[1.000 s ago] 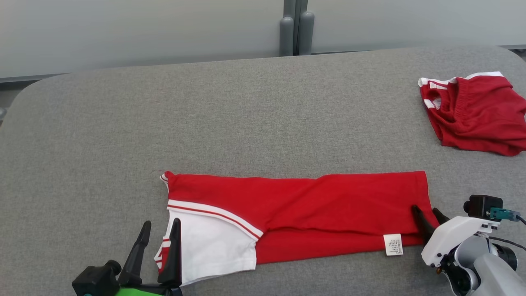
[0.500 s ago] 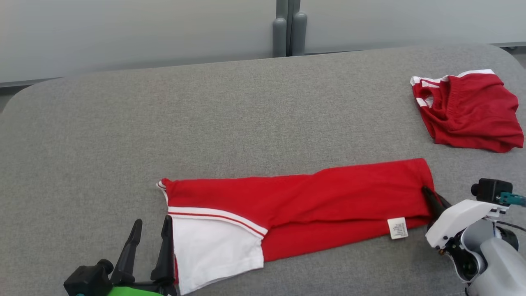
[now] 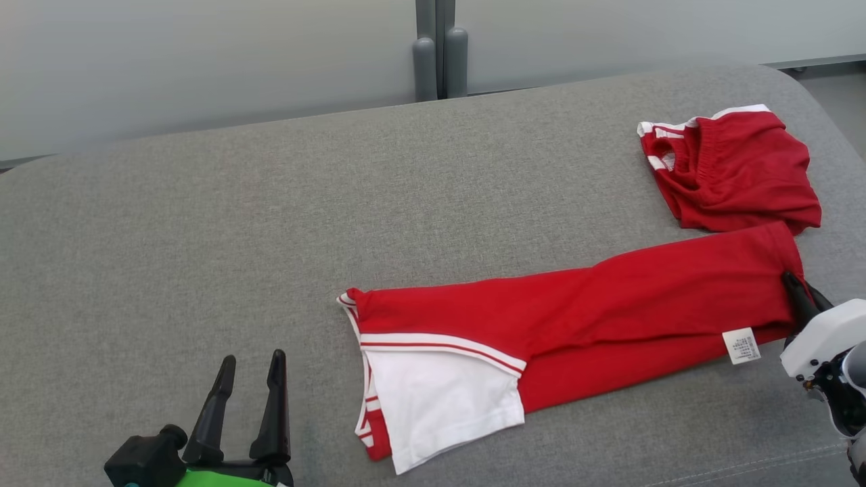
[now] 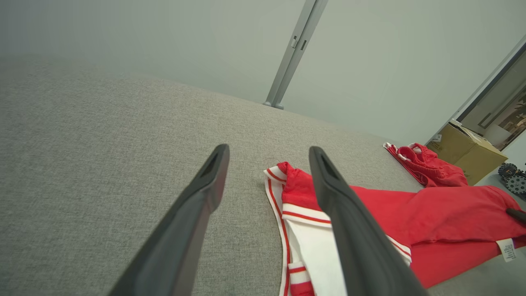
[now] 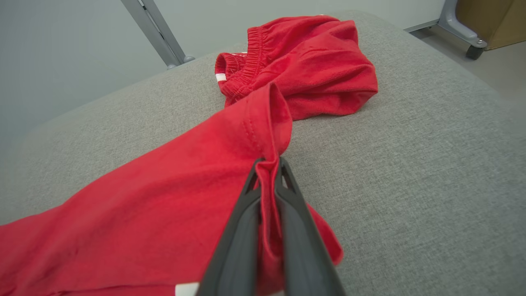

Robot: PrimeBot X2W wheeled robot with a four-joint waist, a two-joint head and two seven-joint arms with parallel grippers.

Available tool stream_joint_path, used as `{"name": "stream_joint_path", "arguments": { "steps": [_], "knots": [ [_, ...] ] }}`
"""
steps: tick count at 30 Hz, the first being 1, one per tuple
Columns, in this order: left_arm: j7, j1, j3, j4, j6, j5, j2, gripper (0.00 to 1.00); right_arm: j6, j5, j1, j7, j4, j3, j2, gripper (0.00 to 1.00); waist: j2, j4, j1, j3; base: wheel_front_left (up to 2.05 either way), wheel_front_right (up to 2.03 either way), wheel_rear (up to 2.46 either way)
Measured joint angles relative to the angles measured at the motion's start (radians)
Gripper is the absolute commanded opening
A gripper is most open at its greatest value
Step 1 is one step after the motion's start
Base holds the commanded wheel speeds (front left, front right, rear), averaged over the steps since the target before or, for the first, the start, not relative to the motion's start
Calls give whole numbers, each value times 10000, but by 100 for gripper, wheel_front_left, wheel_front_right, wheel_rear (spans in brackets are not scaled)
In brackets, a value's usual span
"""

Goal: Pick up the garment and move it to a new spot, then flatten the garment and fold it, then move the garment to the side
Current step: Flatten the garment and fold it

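Head view: left gripper [image 3: 253,356] low at the left, fingers up and spread wide, nothing in it. Right gripper [image 3: 800,284] at the right edge, pinched tight on the red shirt [image 3: 609,311], laid long across the grey table [image 3: 270,203].
Left wrist: fingers wide over bare table, shirt just beside.
Right wrist: hem bunched between closed fingers, right by the red shorts [image 5: 312,53].

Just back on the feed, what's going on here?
The right gripper has its fingers shut on the hem end of the folded red-and-white shirt, which lies stretched across the grey table. The left gripper hangs open beside the shirt's white sleeve end, off the cloth. Red shorts lie right by the held end.
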Motion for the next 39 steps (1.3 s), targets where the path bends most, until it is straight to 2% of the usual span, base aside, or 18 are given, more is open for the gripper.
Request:
{"name": "stream_joint_path", "arguments": {
  "steps": [3,7,18,26,33,39],
  "knots": [
    [0,0,-111,0,0,2,-2,100,0,98,5,-17,25,-111,-140,0,0,-83,0,-36,0,0,0],
    [0,0,-203,10,-2,2,-12,100,0,221,9,-94,-140,86,-19,0,0,-121,0,-65,0,0,0],
    [0,2,-282,198,-6,2,-15,100,0,1177,114,-81,-2259,2109,681,0,0,-62,0,-309,0,0,0],
    [0,10,-391,222,-6,0,-19,100,0,1714,268,483,-3948,3963,949,0,0,60,0,-571,0,0,0],
    [2,16,-456,194,-4,-2,-23,100,0,1850,280,1081,-4562,5388,1252,0,0,206,0,-654,0,0,0],
    [0,14,-545,192,-4,-4,-27,100,0,1873,260,1260,-4451,5804,1396,0,0,436,0,-616,0,0,0]
  ]
}}
